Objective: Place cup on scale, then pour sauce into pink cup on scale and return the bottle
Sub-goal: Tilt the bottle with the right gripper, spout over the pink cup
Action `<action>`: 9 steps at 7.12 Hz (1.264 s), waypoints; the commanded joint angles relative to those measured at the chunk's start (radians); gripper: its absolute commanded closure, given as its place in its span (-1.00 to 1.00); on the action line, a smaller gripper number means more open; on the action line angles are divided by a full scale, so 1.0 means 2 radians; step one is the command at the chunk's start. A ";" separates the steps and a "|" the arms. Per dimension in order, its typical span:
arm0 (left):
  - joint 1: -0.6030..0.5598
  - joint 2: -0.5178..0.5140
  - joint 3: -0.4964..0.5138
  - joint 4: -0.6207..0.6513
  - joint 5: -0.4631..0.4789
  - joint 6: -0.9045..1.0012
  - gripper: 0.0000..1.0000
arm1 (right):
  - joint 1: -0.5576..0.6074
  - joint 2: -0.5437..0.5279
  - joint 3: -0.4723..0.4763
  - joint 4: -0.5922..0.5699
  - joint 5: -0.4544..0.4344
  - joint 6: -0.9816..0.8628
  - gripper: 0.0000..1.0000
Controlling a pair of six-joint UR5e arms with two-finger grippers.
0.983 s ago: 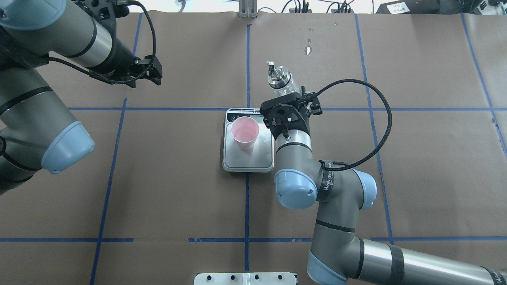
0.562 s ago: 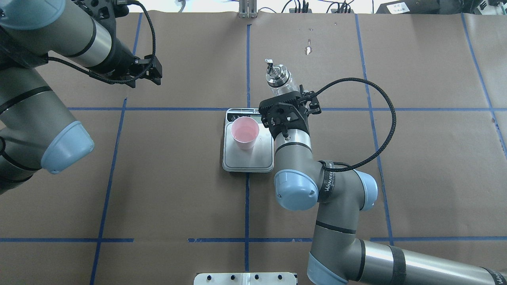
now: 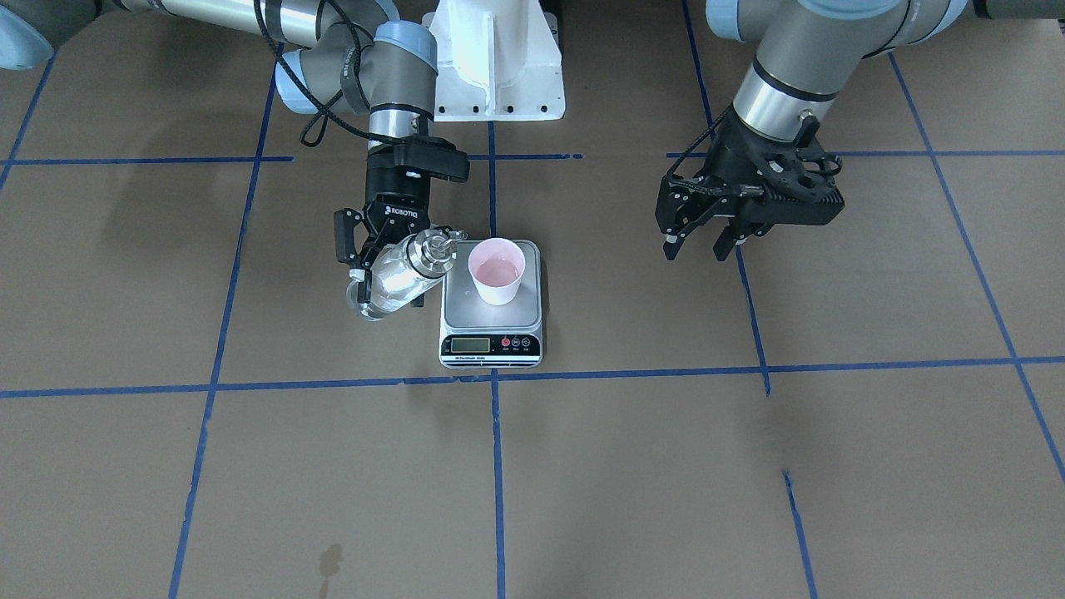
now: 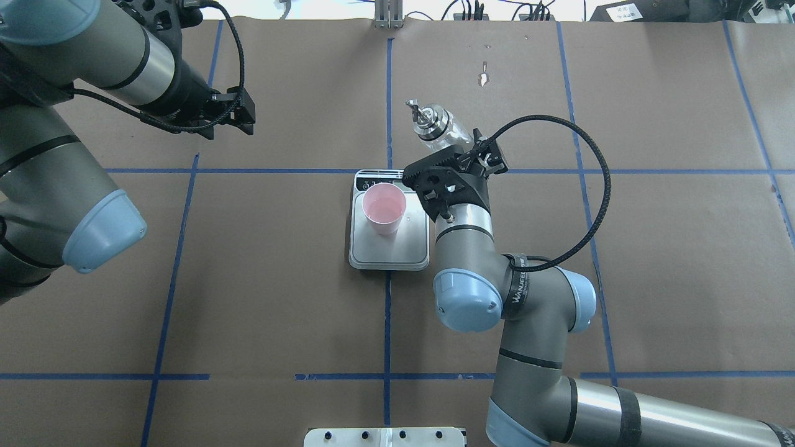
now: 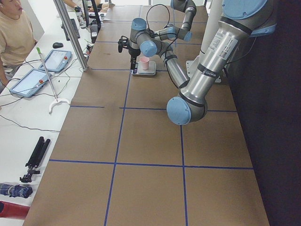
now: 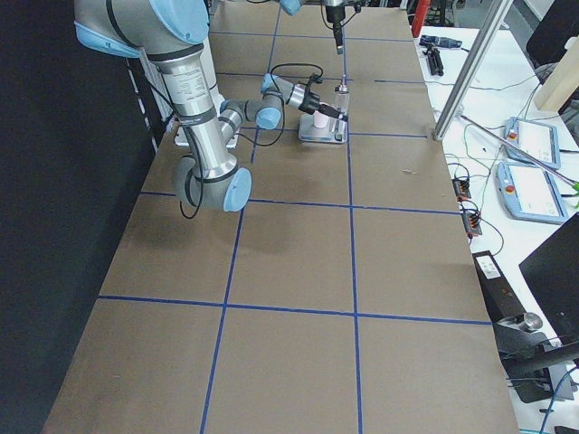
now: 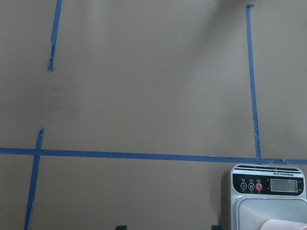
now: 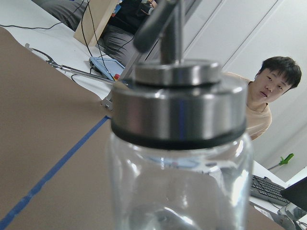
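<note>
The pink cup (image 3: 497, 279) stands upright on the silver scale (image 3: 466, 314), towards its display end; it also shows in the overhead view (image 4: 384, 209) on the scale (image 4: 397, 251). My right gripper (image 3: 378, 287) is shut on the clear glass bottle (image 3: 399, 283), held above the table beside the scale and tilted with its metal cap (image 4: 428, 121) towards the cup. The spout is still short of the cup's rim. Clear sauce shows inside the glass (image 8: 180, 191). My left gripper (image 3: 695, 248) is open and empty, well off to the side (image 4: 245, 118).
The white robot base (image 3: 499, 58) stands behind the scale. Blue tape lines cross the brown paper table. A small stain (image 4: 483, 77) marks the paper beyond the bottle. An operator (image 5: 11, 28) sits by tablets at the far side.
My right wrist has turned and the bottle has tilted further, its cap and spout swinging towards the cup side. The cup, scale and left arm have not moved.
</note>
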 commanded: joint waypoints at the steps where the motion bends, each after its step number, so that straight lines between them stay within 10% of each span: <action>1: -0.001 0.000 0.000 0.000 -0.001 0.000 -0.33 | -0.014 -0.010 -0.003 -0.001 -0.041 -0.094 1.00; 9: 0.000 0.000 0.001 0.000 -0.009 -0.003 -0.33 | -0.035 -0.030 -0.004 -0.033 -0.103 -0.275 1.00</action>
